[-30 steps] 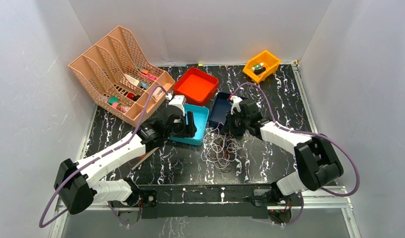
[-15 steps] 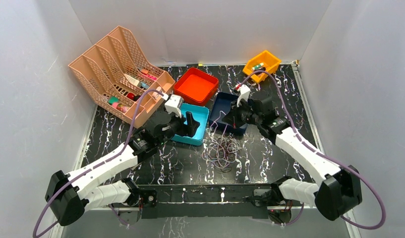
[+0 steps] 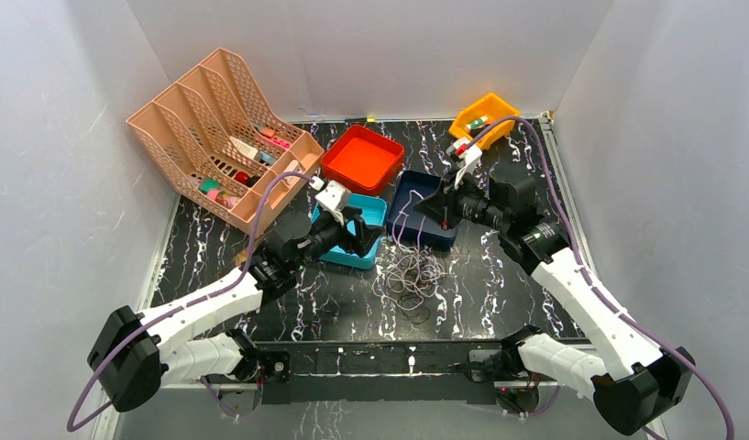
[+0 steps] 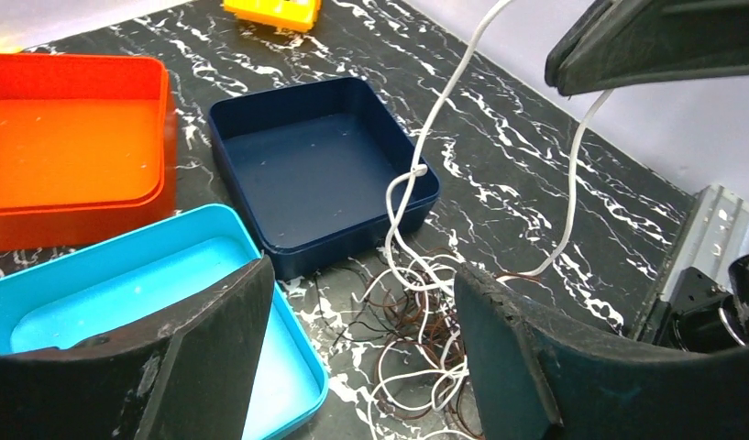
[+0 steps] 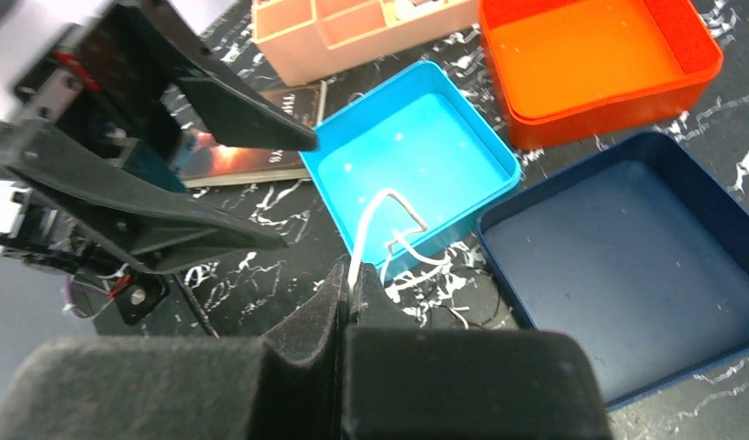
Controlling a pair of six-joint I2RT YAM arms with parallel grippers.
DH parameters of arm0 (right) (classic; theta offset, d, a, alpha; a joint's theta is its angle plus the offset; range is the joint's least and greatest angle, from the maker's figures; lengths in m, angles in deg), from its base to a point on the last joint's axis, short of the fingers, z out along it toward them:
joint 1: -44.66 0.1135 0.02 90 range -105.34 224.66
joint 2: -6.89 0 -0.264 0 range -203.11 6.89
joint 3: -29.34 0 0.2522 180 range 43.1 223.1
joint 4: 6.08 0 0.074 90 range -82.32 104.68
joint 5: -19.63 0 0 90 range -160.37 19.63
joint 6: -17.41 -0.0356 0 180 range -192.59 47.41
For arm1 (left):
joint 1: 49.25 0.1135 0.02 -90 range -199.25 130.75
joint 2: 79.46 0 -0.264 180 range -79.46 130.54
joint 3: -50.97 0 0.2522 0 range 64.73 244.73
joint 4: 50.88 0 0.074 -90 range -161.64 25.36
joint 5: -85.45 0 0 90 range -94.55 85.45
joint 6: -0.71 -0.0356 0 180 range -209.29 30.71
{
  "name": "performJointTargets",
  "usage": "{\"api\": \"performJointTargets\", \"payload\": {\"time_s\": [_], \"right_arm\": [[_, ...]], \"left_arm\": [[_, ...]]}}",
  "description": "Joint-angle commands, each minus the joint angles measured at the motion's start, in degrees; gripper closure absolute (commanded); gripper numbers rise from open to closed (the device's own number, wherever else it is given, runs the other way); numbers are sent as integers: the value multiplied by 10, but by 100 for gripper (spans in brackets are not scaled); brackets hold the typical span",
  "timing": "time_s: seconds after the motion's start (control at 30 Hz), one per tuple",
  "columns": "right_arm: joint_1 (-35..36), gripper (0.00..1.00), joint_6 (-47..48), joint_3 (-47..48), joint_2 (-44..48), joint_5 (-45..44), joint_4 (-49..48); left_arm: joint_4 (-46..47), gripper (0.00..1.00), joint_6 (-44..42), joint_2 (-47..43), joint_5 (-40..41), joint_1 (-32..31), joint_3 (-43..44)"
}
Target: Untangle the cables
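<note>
The cables lie in a tangle [image 3: 409, 278] of white, black and reddish-brown loops on the table, in front of the navy tray. My right gripper [image 3: 441, 211] hangs above the navy tray's near-left part, shut on the white cable [image 5: 380, 220]. That cable [image 4: 444, 119] runs slack from the tangle [image 4: 425, 312] up to the right gripper's fingers [image 4: 645, 37]. My left gripper [image 3: 363, 234] is open over the cyan tray's right edge, just left of the tangle, with nothing between its fingers [image 4: 214, 348]. The brown and black strands stay on the table.
The cyan tray [image 3: 375, 209], navy tray [image 3: 409, 188] and orange tray [image 3: 361, 158] stand behind the tangle. A pink file organizer [image 3: 205, 128] is at the back left, a yellow bin [image 3: 485, 115] at the back right. A flat card [image 5: 242, 156] lies left of the cyan tray.
My right gripper has shut on the white cable and risen up and back, drawing it out of the tangle. My left gripper has opened wider and moved up.
</note>
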Motion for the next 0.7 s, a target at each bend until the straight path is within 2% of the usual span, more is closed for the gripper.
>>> {"api": "performJointTargets", "payload": {"time_s": [0.0, 0.27, 0.67], "right_arm": [[2, 100, 4, 39, 19, 67, -1], [2, 100, -15, 59, 32, 68, -8], [2, 100, -138, 85, 61, -102, -23]], "left_arm": [[111, 30, -11, 5, -50, 1, -18], [176, 30, 10, 30, -83, 2, -33], [238, 30, 54, 15, -108, 1, -92]]}}
